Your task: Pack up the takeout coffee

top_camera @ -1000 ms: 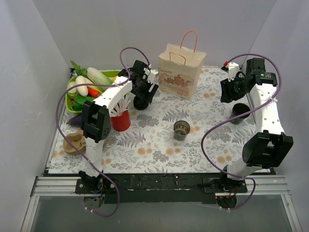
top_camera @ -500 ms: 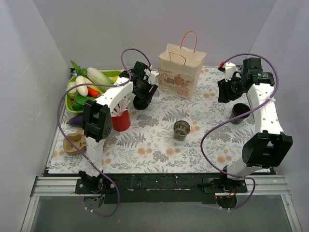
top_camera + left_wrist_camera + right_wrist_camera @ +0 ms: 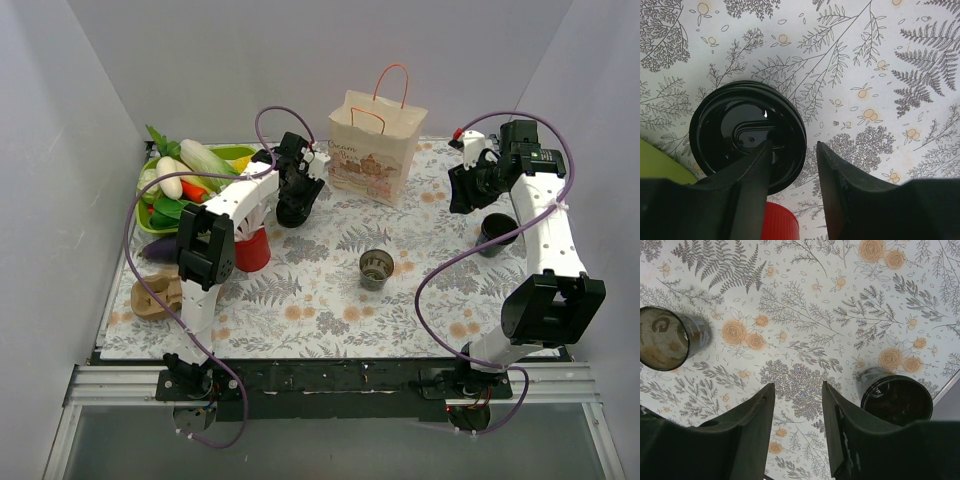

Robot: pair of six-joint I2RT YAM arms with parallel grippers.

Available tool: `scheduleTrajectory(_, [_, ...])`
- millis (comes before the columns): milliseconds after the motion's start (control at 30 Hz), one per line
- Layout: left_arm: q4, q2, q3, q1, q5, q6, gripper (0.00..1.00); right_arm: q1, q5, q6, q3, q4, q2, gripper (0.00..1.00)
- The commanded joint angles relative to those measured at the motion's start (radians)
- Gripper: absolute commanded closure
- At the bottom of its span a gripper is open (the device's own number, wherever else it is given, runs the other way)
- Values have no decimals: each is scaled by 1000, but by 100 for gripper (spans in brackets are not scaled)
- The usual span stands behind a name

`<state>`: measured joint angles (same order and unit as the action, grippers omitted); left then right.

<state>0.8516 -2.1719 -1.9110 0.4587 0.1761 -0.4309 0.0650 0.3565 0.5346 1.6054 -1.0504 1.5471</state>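
Observation:
A loose round black lid lies on the floral cloth left of the paper bag (image 3: pixel 372 150). It fills the left of the left wrist view (image 3: pixel 740 132). My left gripper (image 3: pixel 297 196) is open just above it (image 3: pixel 794 147). Its left finger (image 3: pixel 757 170) overlaps the lid and its right finger (image 3: pixel 837 180) is beyond the lid's right edge. My right gripper (image 3: pixel 466 192) is open and empty above the cloth (image 3: pixel 798 387), at the far right.
A red straw cup (image 3: pixel 251 250) stands near the black lid and shows in the left wrist view (image 3: pixel 781 223). A brown open cup (image 3: pixel 375 268) (image 3: pixel 664 338) stands mid-table. A dark lidless cup (image 3: pixel 496 232) (image 3: pixel 896 401) stands at the right. A vegetable tray (image 3: pixel 237 152) and a cardboard holder (image 3: pixel 150 298) are on the left.
My left gripper has shifted slightly right and farther over the loose black lid. My right gripper has drifted a little left. Nothing was taken hold of.

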Motion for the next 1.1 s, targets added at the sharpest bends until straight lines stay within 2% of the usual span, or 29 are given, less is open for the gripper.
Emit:
scheduleTrajectory(0, [-5, 18, -10, 1, 23, 1, 63, -7, 1, 7, -4, 10, 7, 50])
scheduleTrajectory(167, [1, 20, -6, 1, 26, 3, 72, -11, -2, 8, 2, 12, 11, 50])
scheduleTrajectory(467, [17, 20, -25, 1, 19, 17, 78, -17, -4, 8, 10, 13, 19, 51])
scheduleTrajectory(633, [40, 23, -48, 3, 22, 24, 100, -24, -2, 7, 19, 10, 22, 51])
scheduleTrajectory(933, [122, 58, -154, 0, 46, 24, 100, -64, 5, 33, 40, -14, 30, 51])
scheduleTrajectory(1067, [153, 119, -194, -2, 103, -2, 100, -64, 64, 73, 68, -40, 31, 51])
